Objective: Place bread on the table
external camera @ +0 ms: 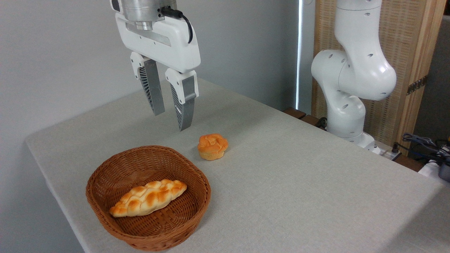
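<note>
Bun [212, 146]: small, round, golden-orange, with a knotted top and a paler base; it sits upright on the table, just beside the basket's far right rim, not touching it.
Table [299, 182]: large, light grey-beige, cloth-like surface, rounded corner at the left.
Gripper [171, 121]: hangs in the air above the table, up and to the left of the bun, fingers pointing down with a slight tilt; the jaws stand apart with a wide empty gap between them, holding nothing.
Fingers [154, 89]: grey, ribbed on the sides, set in white mounts; tips well clear of the bun and the tabletop.
Basket [105, 211]: brown woven wicker, roundish, near the table's front left edge.
Loaf [148, 197]: longer, braided, golden; lies slantwise on the basket's floor.
Arm [351, 77]: white, jointed, its base standing past the table's far right edge.
Background: grey wall at the left; a wood-framed woven panel behind the arm; cables at the far right.
</note>
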